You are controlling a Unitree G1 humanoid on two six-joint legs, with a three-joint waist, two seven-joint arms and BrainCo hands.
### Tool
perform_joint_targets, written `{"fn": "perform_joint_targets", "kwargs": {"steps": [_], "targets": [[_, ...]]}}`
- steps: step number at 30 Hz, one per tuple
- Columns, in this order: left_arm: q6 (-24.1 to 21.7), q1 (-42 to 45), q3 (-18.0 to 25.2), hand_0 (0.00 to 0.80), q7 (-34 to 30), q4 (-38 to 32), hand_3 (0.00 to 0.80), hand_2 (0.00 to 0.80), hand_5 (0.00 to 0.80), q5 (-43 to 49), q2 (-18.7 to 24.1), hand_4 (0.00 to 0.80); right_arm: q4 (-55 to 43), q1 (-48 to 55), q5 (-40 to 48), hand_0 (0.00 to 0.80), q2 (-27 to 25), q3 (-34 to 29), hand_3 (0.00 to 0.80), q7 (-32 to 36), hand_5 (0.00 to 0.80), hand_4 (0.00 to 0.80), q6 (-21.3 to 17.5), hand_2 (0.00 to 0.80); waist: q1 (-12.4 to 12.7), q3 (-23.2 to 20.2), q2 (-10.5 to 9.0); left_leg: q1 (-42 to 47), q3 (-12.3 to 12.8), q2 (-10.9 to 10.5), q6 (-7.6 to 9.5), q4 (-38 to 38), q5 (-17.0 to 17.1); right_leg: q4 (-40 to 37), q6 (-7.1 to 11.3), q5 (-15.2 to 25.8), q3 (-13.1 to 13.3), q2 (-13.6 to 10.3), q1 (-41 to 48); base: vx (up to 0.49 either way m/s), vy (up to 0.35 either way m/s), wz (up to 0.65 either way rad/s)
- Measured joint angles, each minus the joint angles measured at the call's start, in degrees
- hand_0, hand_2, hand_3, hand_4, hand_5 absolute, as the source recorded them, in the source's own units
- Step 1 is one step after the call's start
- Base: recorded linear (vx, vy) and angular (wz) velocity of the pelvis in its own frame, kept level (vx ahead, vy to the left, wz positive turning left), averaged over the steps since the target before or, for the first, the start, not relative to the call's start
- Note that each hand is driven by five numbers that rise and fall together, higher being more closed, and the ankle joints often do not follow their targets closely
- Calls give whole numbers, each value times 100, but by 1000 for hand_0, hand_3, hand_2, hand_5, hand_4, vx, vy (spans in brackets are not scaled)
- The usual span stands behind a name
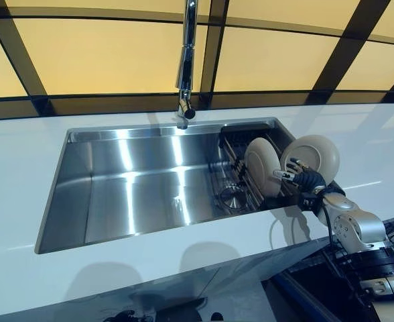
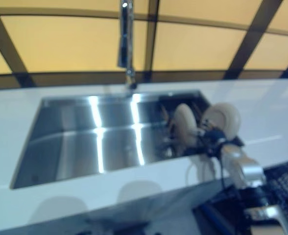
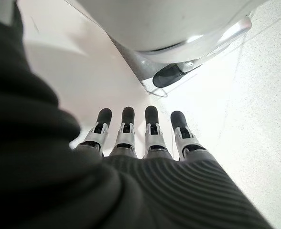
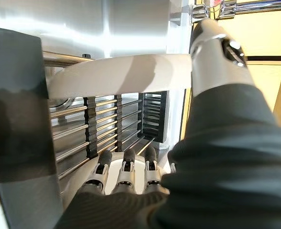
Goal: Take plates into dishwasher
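At sink rack: right hand (image 1: 306,178) open beside rear plate (image 1: 315,155); left hand (image 3: 140,143) fingers straight.

Silver-grey arm and dark-covered hands of the humanoid

The right arm (image 1: 355,227) is a rounded silver-grey shell with small round holes near the wrist and a thin black cable along it. The right hand (image 4: 131,177) and left hand (image 3: 140,138) each show a row of silver fingers with matte dark rounded tips. A dark ribbed cover wraps the back of each hand and the wrist.
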Motion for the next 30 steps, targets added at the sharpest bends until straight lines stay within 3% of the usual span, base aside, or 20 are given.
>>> {"fn": "perform_joint_targets", "kwargs": {"steps": [30], "targets": [[113,-64,-8,0,-1,-112,0,0,0,1,2,0,179,-451,-229,0,-20,225,0,372,0,0,343,0,19,30,-18,-3,-9,-2,0,0,0,0,0,0,-34,-1,5,0,0,0]]}}
